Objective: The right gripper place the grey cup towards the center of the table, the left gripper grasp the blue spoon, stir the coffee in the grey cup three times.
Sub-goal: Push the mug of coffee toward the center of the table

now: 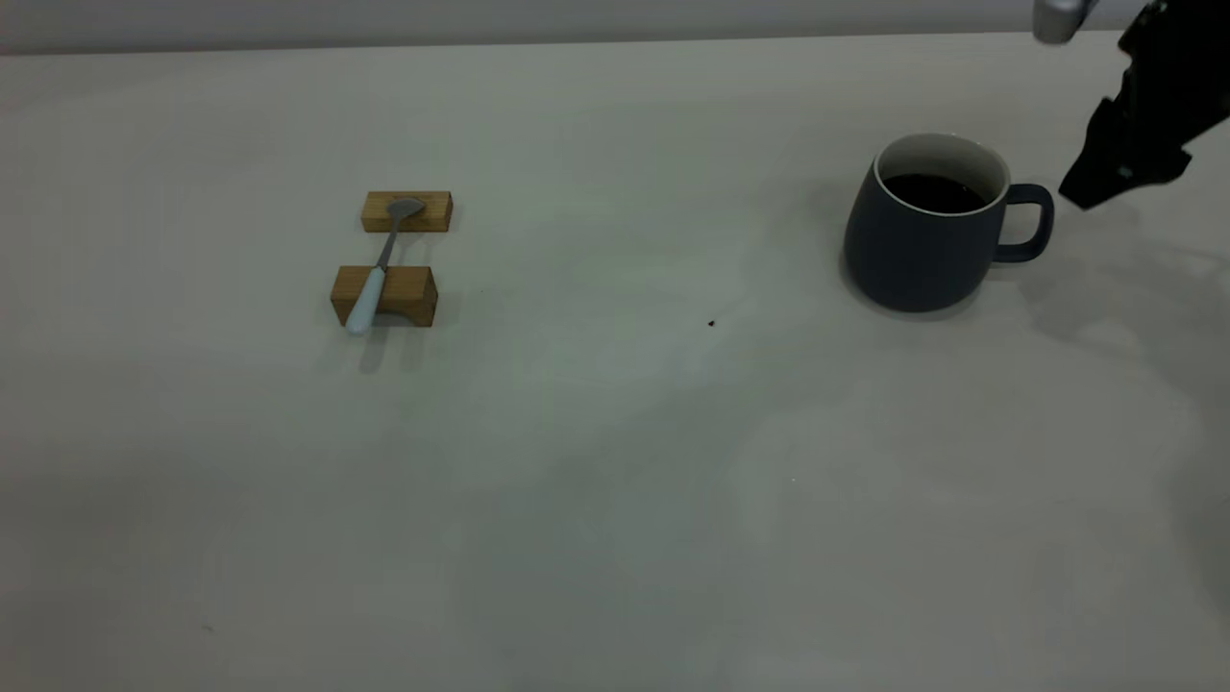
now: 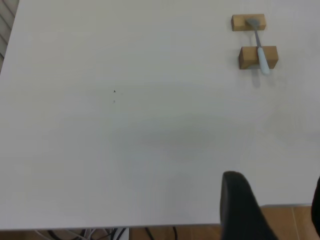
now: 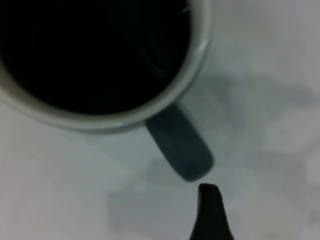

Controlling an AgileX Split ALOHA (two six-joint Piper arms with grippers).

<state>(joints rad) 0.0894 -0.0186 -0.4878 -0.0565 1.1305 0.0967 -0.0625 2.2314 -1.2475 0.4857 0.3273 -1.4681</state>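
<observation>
Step 1 in hand: our right gripper (image 1: 1105, 187) hung just beside cup (image 1: 927, 231) handle, jaws open. Cup sat right of table (image 1: 615, 481) center. Next we needed handle grasp.

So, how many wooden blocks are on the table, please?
2. The far wooden block lies under the bowl of the blue spoon; the near wooden block supports its handle. Both are on the left part of the table. None seems hidden.

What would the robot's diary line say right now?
right gripper: beside grey cup handle, not gripping | blue spoon: on wooden blocks
</observation>
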